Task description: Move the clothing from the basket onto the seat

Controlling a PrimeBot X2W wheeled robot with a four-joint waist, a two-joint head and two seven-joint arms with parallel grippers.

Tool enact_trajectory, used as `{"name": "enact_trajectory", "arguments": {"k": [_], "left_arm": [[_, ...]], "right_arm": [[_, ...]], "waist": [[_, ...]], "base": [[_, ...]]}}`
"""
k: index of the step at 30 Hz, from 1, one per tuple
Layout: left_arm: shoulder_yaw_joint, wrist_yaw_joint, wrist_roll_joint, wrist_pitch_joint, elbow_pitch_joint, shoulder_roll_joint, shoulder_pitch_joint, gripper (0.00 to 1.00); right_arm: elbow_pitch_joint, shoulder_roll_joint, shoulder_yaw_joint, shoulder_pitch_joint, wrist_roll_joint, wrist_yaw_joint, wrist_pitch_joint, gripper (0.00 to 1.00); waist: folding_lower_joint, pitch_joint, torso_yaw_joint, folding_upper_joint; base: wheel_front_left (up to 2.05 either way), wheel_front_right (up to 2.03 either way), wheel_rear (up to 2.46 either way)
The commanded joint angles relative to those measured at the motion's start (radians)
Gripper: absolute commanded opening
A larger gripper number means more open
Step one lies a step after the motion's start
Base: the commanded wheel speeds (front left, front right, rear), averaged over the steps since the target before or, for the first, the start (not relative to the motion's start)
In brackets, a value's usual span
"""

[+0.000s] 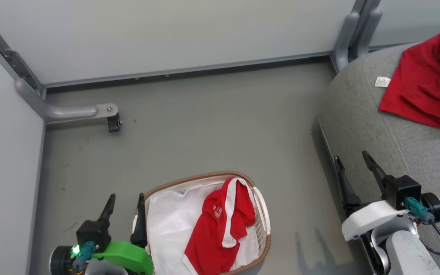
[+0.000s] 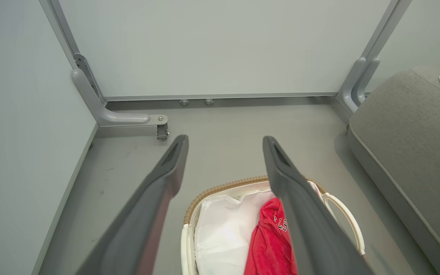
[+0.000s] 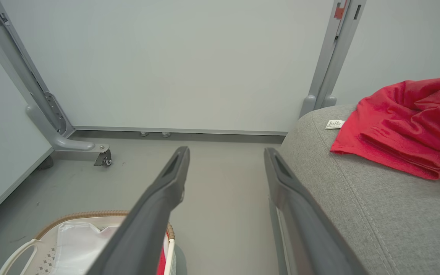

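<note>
A red garment with white stripes (image 1: 220, 229) lies in the white basket with a brown rim (image 1: 264, 225), on a white liner, at the bottom centre of the head view. The same garment (image 2: 269, 244) sits below my left fingers. Another red garment (image 1: 426, 80) lies crumpled on the grey seat (image 1: 380, 137) at the right, also seen as red cloth (image 3: 399, 130) on the cushion (image 3: 376, 214). My left gripper (image 1: 125, 200) is open and empty beside the basket's left rim. My right gripper (image 1: 351, 158) is open and empty at the seat's front edge.
Grey floor (image 1: 212, 126) stretches between basket and seat. White partition panels stand behind and to the left, with a grey foot and caster (image 1: 113, 123) at the left and a grey post (image 1: 351, 34) by the seat's far corner.
</note>
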Motion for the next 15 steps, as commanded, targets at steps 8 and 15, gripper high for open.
{"name": "enact_trajectory", "arguments": {"k": [8, 15], "left_arm": [[-0.064, -0.015, -0.012, -0.001, 0.046, 0.002, -0.089, 1.00], [-0.111, -0.026, -0.001, -0.001, 0.090, 0.003, -0.166, 1.00]], "right_arm": [[-0.031, -0.002, 0.019, -0.057, 0.015, -0.001, -0.005, 1.00], [-0.057, 0.003, 0.031, -0.102, 0.027, -0.001, -0.005, 1.00]], "waist": [[0.0001, 0.139, -0.063, 0.0000], [0.0001, 0.233, -0.099, 0.0000]], "base": [[0.00, 0.00, 0.00], [0.00, 0.00, 0.00]]}}
